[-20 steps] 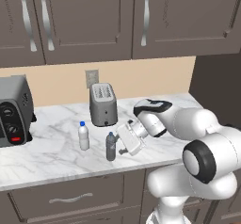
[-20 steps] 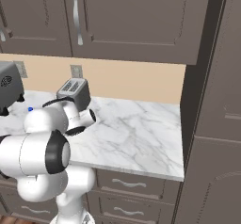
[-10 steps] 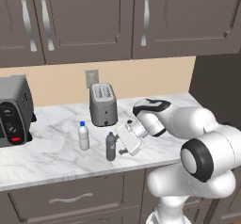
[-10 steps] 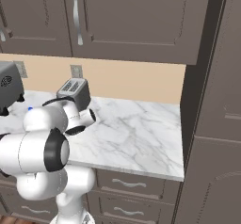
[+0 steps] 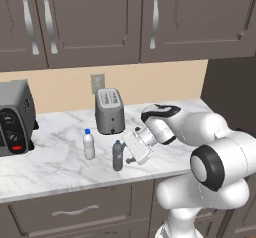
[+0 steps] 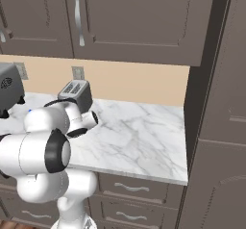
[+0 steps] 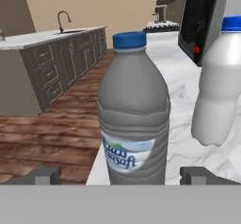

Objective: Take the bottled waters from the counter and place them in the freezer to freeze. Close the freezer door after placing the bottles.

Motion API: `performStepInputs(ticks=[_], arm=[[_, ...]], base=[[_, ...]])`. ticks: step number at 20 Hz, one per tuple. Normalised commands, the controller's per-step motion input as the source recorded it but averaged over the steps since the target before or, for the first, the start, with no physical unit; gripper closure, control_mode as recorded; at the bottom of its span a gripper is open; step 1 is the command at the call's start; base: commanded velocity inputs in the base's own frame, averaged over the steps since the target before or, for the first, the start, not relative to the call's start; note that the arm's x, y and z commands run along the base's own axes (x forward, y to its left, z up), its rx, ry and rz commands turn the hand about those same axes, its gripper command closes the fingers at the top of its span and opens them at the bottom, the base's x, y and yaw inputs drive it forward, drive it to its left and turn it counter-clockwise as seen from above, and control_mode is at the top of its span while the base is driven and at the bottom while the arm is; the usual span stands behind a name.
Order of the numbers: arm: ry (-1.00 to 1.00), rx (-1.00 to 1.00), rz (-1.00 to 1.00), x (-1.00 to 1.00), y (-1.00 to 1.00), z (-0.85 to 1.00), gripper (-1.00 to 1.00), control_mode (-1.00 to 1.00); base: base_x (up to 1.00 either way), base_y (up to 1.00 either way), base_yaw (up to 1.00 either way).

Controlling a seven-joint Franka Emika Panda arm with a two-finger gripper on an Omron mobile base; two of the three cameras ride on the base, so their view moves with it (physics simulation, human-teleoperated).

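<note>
- Right, from the left base view I've got the gripper (image 5: 131, 152) sideways over the counter (image 5: 60, 164), aimed at the grey bottle (image 5: 118, 155).
- Jaws are spread wide, nothing between them that's gripped; the grey bottle stands just in front of the fingertips.
- Hand view gives me what the base cameras can't: the grey bottle (image 7: 133, 112) dead centre, label low on its body, one dark fingertip (image 7: 44, 175) low on each side, apart from it.
- Same view puts the white bottle (image 7: 220, 82) beside it, and a black appliance (image 7: 200, 20) behind.
- Left base view sorts out the layout: white bottle (image 5: 89, 144) stands near the grey one, not touching, and the toaster (image 5: 109, 111) sits behind them near the wall.
- Both bottles are upright, long axis vertical, blue caps up.
- Right base view is mostly my own arm in the way; I can make out the toaster (image 6: 76, 94) and a wide bare stretch of marble (image 6: 139, 136) running to the tall cabinet (image 6: 218, 127).
</note>
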Motion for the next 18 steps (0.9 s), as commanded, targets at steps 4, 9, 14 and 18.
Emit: performStepInputs(ticks=[4, 9, 14, 18], arm=[[0.0, 0.02, 0.0, 0.0, 0.09, 0.0, -1.0, -1.0], [0.0, 0.0, 0.0, 0.01, 0.13, 0.0, -1.0, -1.0], [0.0, 0.0, 0.0, 0.0, 0.23, 0.0, -1.0, -1.0], [0.0, 0.0, 0.0, 0.0, 0.23, 0.0, -1.0, -1.0]], base=[[0.0, 0.0, 0.0], [0.0, 0.0, 0.0], [0.0, 0.0, 0.0], [0.0, 0.0, 0.0]])
